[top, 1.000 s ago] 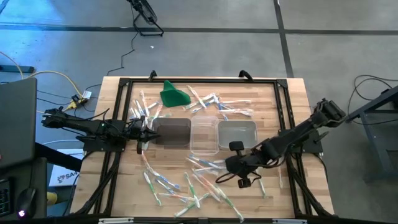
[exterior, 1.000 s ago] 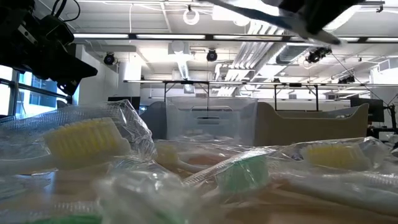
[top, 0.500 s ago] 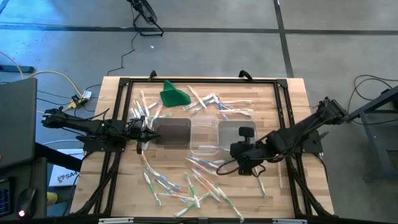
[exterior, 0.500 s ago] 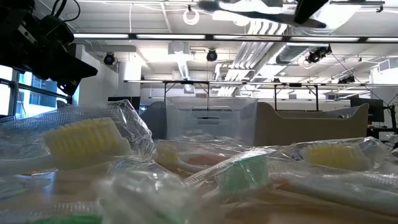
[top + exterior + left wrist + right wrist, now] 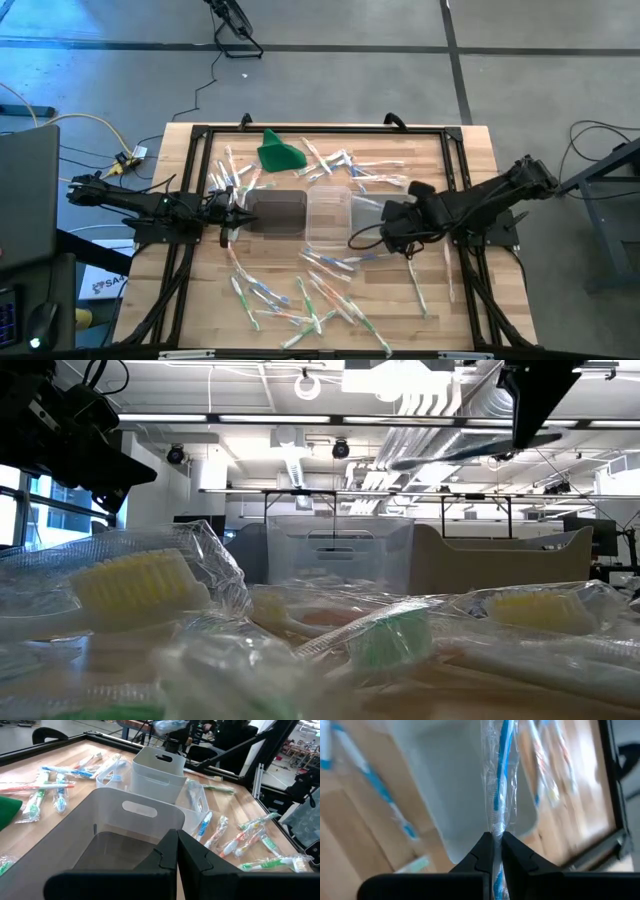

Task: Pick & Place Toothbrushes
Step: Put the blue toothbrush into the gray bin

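While right gripper [image 5: 494,839] is pinching blue wrapped toothbrush [image 5: 501,780] by crinkly film above white tub [image 5: 470,795], brush is looking light, slippery; gripping stiff handle mid-shaft seems safer. Left gripper [image 5: 176,851] is waiting pressed together.

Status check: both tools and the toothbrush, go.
Right tool shut on blue wrapped toothbrush, held above the rightmost tub. Left tool shut, empty, at the dark tub. Nothing seen in the way.
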`<action>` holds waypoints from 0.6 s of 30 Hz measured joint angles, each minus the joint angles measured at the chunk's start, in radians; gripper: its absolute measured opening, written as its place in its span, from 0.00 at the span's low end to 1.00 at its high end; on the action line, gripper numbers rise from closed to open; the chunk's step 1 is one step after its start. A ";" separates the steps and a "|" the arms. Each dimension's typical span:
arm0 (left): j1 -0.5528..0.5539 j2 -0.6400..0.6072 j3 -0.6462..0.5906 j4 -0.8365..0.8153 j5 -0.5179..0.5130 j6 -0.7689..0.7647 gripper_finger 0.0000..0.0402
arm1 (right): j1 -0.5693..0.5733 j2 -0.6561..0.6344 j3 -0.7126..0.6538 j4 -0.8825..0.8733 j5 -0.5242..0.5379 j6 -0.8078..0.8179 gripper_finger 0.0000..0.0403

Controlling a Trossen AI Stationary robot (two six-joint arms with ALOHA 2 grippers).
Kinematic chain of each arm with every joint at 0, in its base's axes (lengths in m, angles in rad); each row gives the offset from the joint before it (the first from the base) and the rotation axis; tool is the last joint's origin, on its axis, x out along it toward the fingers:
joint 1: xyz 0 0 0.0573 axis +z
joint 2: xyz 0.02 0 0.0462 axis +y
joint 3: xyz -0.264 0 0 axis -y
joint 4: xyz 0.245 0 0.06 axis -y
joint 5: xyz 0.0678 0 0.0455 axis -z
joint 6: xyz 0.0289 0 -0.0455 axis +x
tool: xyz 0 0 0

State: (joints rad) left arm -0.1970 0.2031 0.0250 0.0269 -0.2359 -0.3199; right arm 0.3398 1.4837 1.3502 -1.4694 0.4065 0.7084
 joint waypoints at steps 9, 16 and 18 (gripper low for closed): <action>0.000 0.000 0.000 0.000 0.000 0.000 0.00 | -0.080 0.049 -0.001 -0.021 -0.047 -0.002 0.03; 0.000 0.000 0.000 0.000 0.000 0.000 0.00 | -0.111 0.111 -0.001 -0.024 -0.107 -0.004 0.03; 0.000 0.000 0.000 0.000 0.000 0.000 0.00 | -0.114 0.127 -0.001 -0.025 -0.122 -0.005 0.03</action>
State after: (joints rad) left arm -0.1970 0.2032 0.0250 0.0265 -0.2359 -0.3199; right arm 0.2259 1.6112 1.3489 -1.4945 0.2848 0.7032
